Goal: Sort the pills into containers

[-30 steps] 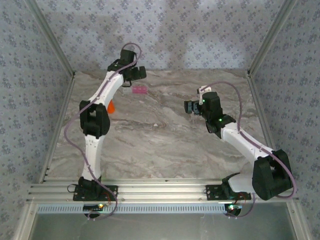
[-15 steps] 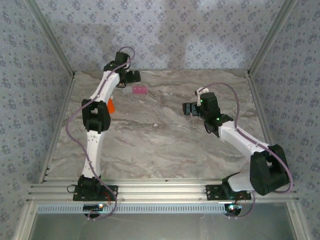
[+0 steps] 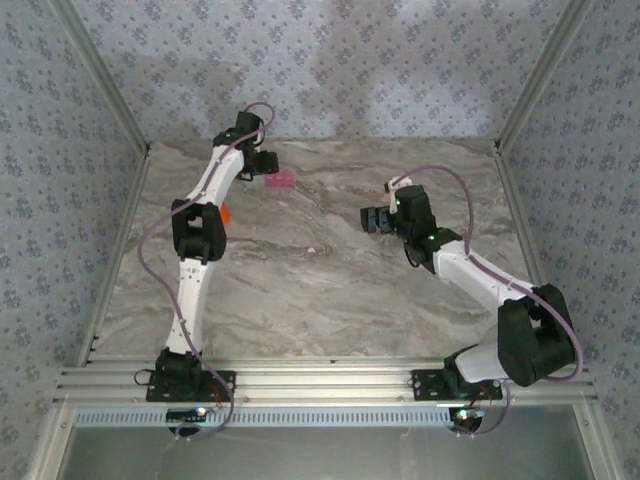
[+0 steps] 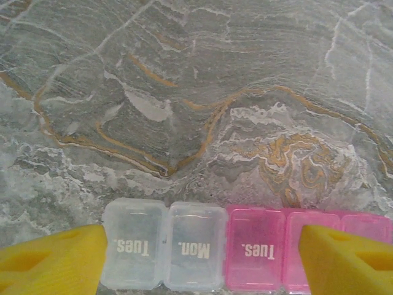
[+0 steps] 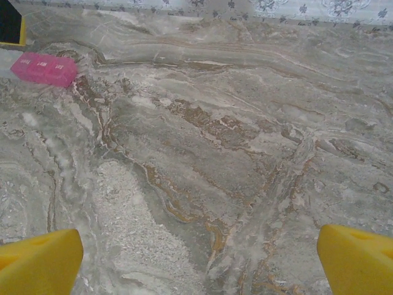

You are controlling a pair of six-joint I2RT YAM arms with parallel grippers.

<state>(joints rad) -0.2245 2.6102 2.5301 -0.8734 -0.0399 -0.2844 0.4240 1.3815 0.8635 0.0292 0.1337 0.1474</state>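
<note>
The containers are one flat pill box (image 4: 209,255) with clear lids marked "Tues." and "Mon." and pink lids beside them, all shut. It lies at the back left of the table (image 3: 281,181) and shows as a pink strip (image 5: 43,69) in the right wrist view. My left gripper (image 4: 202,249) is low over it and open. One yellow finger (image 4: 61,261) is at the clear end and the other finger (image 4: 350,258) overlaps the pink part. My right gripper (image 3: 372,220) hovers open at mid-table over bare marble (image 5: 199,258). The pills are out of view.
An orange object (image 3: 226,212) stands partly hidden behind the left arm's elbow. Patterned walls close the table on three sides, with the back wall just behind the pill box. The marble top (image 3: 320,290) is bare between the two arms.
My left arm has moved slightly toward the front and brought its gripper down over the pill box, its fingers drawing in a little. My right gripper has drifted slightly left.
</note>
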